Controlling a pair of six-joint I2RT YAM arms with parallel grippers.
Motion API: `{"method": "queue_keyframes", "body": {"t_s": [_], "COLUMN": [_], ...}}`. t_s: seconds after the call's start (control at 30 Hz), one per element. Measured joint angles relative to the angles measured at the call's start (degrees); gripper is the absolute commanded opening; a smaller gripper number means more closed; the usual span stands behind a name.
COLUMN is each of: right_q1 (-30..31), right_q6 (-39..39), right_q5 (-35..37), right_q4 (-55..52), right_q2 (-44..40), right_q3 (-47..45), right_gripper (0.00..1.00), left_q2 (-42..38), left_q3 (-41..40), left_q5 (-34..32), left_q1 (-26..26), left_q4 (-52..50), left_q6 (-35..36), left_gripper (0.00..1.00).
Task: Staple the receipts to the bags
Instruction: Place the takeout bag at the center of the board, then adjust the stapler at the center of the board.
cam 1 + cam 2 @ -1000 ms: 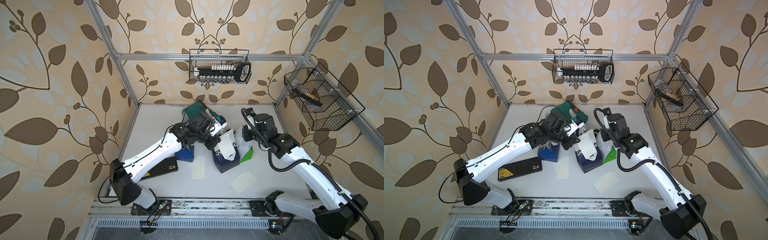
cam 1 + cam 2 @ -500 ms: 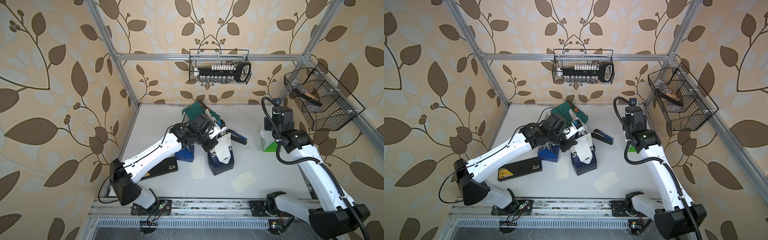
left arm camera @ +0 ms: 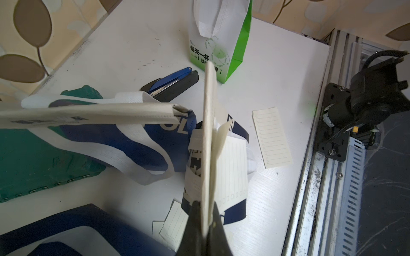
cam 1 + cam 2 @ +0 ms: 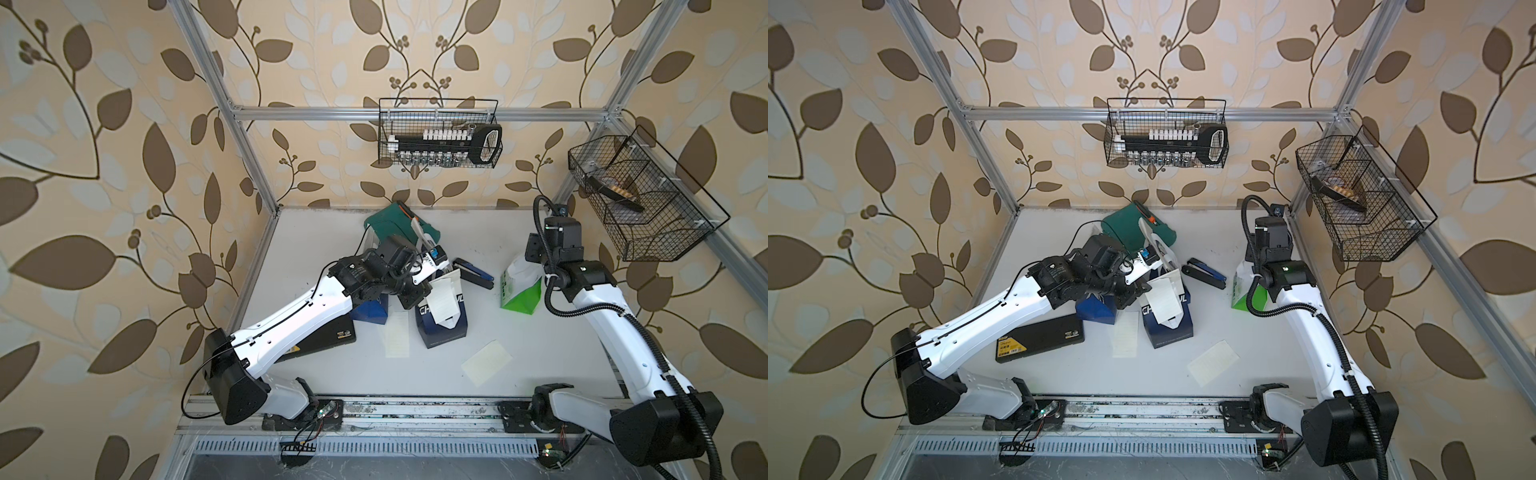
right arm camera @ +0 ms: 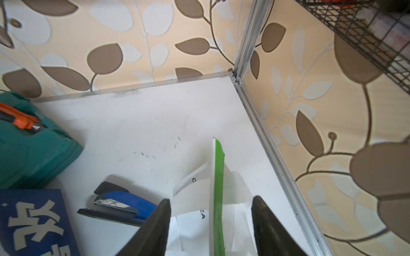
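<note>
Changed: the green bag point(image 4: 521, 286) has gone with the right arm point(image 4: 623, 332) from beside the navy bag point(image 4: 440, 332) to the right of the stapler point(image 4: 473, 272); the right gripper point(image 5: 210, 199), pressed shut a second ago, is now spread.
Bags: the green bag stands near the stapler on its right; the navy bag is just in front of it; a second navy bag point(image 4: 372, 309) lies well to its left.
Receipts: one receipt point(image 3: 233, 168) lies against the navy bag's top; two loose receipts point(image 4: 397, 340) point(image 4: 486, 361) lie flat in front of the stapler.
Table: white and scuffed point(image 4: 540, 353); a green pouch point(image 4: 386, 224) sits behind and left of the stapler, a black case point(image 4: 328, 336) far to its left.
Room: leaf-print walls point(image 4: 124, 166) with two wire baskets point(image 4: 440, 133) point(image 4: 640, 199) hung above.
Right fingers: wide apart, with the green bag's top edge between them; I cannot tell if they touch it.
Left fingers: the left gripper point(image 3: 205, 206) pinches the navy bag's top edge and the receipt together.
Arms: the right arm reaches to the far right corner; the left arm point(image 4: 299, 316) stretches across toward the stapler.
</note>
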Motion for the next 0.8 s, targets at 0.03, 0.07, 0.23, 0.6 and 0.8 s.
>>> {"method": "queue_keyframes", "body": {"t_s": [0.03, 0.07, 0.23, 0.6, 0.8], "right_q1": [0.04, 0.28, 3.72, 8.87, 9.68], "right_q6": [0.09, 0.0, -2.82, 3.82, 12.87], "right_q5": [-0.35, -0.68, -1.4, -19.52, -22.77], "right_q4": [0.33, 0.83, 3.13, 1.22, -0.09], "right_q2": [-0.66, -1.68, -5.66, 13.53, 26.43], "right_q3": [0.0, 0.02, 3.67, 19.02, 13.53], "right_gripper": [0.66, 0.66, 0.66, 0.63, 0.63], "left_q2": [0.0, 0.0, 0.02, 1.22, 1.2], "left_q3": [0.0, 0.0, 0.0, 0.0, 0.0], "left_q5": [0.0, 0.0, 0.55, 1.25, 1.27], "left_q1": [0.0, 0.0, 0.0, 0.0, 0.0], "left_q4": [0.0, -0.02, 0.02, 0.46, 0.44], "left_q6": [0.15, 0.35, 1.29, 1.44, 1.4], "left_gripper": [0.0, 0.0, 0.0, 0.0, 0.0]}}
